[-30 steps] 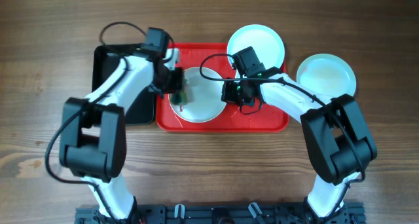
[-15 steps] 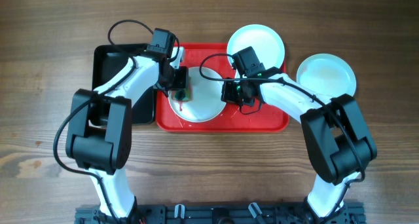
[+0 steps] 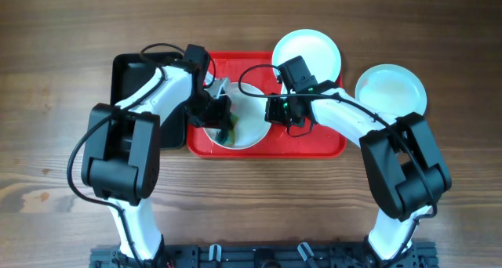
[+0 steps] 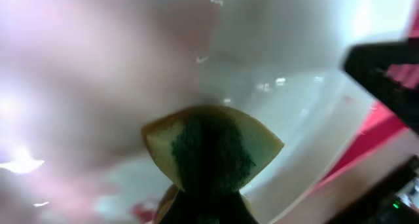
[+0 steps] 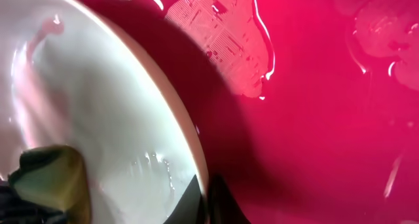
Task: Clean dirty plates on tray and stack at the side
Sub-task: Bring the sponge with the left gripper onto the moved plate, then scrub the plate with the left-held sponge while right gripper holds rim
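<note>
The white plate [image 3: 251, 121] lies in the left half of the red tray [image 3: 314, 139]. The right gripper [image 3: 271, 114] is clamped on its right rim. The left gripper [image 3: 222, 125] is closed on a green-and-yellow sponge [image 4: 213, 152] set against the plate's face. One aqua plate [image 3: 307, 55] overlaps the tray's far right corner, and a second aqua plate [image 3: 391, 90] rests on the wooden table [image 3: 63, 33].

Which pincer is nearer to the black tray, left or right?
Left. The left pincer works over the white plate beside the black tray; the right pincer grips that plate's opposite rim, farther away.
</note>
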